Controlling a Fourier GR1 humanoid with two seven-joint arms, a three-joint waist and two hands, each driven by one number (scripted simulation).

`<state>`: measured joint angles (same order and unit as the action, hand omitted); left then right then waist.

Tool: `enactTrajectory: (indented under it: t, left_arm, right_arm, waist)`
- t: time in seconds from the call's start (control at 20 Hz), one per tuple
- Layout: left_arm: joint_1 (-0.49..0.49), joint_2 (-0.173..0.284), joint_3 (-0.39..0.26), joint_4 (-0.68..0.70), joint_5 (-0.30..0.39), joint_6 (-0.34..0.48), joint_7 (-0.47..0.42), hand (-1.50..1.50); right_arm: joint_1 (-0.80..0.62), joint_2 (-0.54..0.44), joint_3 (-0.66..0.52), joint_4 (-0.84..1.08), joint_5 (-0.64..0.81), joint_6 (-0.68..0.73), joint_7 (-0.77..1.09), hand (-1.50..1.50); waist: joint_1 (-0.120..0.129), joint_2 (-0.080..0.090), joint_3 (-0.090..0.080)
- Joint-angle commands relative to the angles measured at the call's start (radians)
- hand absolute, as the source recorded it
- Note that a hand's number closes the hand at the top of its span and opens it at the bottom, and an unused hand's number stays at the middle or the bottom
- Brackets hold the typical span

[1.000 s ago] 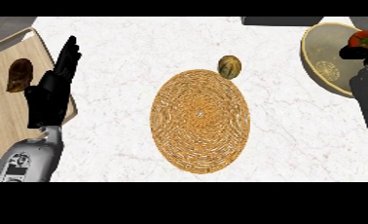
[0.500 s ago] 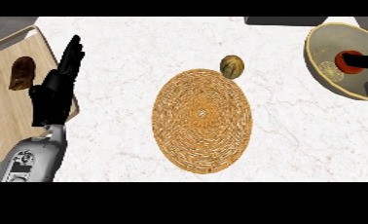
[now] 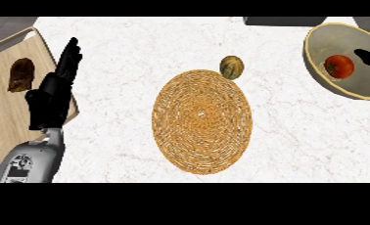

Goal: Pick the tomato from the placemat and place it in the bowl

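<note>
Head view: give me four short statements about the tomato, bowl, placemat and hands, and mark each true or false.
1. The tomato lies in the bowl. True.
2. The placemat has the tomato on it. False: nothing lies on it.
3. The left hand is open, fingers straight, at the left. True.
4. The small round yellowish thing lies in the bowl. False: it sits at the placemat's upper edge.
</note>
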<state>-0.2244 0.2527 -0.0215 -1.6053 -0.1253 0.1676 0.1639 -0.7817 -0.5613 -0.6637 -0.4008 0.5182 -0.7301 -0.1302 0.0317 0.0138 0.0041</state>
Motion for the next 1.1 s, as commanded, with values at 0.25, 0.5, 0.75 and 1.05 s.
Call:
enactTrajectory:
  t: [0.25, 0.5, 0.75, 1.05]
  left_arm:
    - [0.003, 0.046, 0.075, -0.005, 0.025, -0.047, 0.042, 0.0]
    - [0.058, 0.026, 0.078, -0.007, 0.012, -0.026, -0.011, 0.0]
    - [0.024, -0.014, 0.033, -0.021, -0.036, 0.0, 0.035, 0.0]
    - [0.038, -0.004, 0.062, -0.009, -0.017, -0.043, 0.003, 0.0]
  right_arm:
    - [0.163, 0.038, -0.051, -0.205, -0.195, 0.148, -0.1, -1.5]
    - [0.331, 0.153, -0.044, -0.48, -0.296, 0.27, -0.096, -1.5]
    - [0.513, 0.251, 0.02, -0.809, -0.337, 0.349, 0.007, -1.5]
    - [0.76, 0.328, 0.056, -1.147, -0.366, 0.391, 0.084, -1.5]
  waist:
    - [-0.043, -0.02, -0.005]
    - [-0.065, -0.027, -0.007]
    - [-0.058, -0.022, -0.006]
    - [-0.043, -0.017, -0.005]
